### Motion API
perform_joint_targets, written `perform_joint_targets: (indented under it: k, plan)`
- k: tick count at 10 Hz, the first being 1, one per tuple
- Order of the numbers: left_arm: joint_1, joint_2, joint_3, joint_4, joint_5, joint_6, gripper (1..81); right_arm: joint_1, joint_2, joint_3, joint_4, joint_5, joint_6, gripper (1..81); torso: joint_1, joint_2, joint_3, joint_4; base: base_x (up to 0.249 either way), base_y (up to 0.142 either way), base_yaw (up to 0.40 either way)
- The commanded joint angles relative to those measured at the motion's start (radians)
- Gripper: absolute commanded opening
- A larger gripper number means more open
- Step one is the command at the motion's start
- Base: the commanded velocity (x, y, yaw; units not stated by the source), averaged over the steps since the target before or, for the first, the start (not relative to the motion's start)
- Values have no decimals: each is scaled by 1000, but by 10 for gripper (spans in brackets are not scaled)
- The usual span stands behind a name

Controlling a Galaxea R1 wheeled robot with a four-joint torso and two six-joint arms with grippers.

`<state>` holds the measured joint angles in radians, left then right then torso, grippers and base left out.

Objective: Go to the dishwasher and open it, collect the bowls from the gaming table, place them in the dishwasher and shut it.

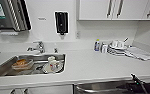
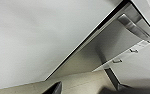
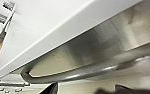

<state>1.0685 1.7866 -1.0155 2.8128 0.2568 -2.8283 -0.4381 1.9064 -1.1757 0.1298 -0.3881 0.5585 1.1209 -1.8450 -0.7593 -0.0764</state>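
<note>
Under the counter edge, lower right of the head view, sits the dishwasher (image 1: 101, 88): steel front directly below the white worktop (image 1: 91, 65), right of the sink. Its bar handle (image 3: 91, 71) runs horizontally, long axis parallel to the counter's front edge, ends bent back into the steel panel. The door face points out toward the robot. It looks shut or nearly so, top edge tucked up under the counter lip.

Right arm (image 1: 141, 85) comes in low at the right, just in front of the steel front. Right wrist view looks along the handle from above it, so my read is the arm is lined up for a grab on the bar. Can't tell whether the right gripper's fingers are spread or pressed together, or whether they touch the bar.

Left wrist view shows the same handle (image 2: 133, 26) further off, with white cabinet fronts; that arm looks parked clear of the door. Left gripper's state: can't tell either.

Step in hand, as I judge it: opening the dishwasher. Bowls not in play here.

Outward: sink (image 1: 6, 67) holds a mug (image 1: 52, 63) and a clear container (image 1: 22, 63); faucet (image 1: 38, 47) behind it. Stacked dishes (image 1: 117, 47) and a folded cloth (image 1: 141, 53) sit at the back right of the worktop, well away from the door.
</note>
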Motion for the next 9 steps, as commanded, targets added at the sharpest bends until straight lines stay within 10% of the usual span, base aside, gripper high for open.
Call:
perform_joint_targets:
  k: [1,9]
  plan:
    - [-80,-58,46,67,96,-52,811,232,-42,18,13,-144,115,811,0,0,0,0,0,0,0]
    - [-80,-51,38,67,102,-52,811,258,194,-191,-62,-344,339,811,0,0,0,0,0,0,0]
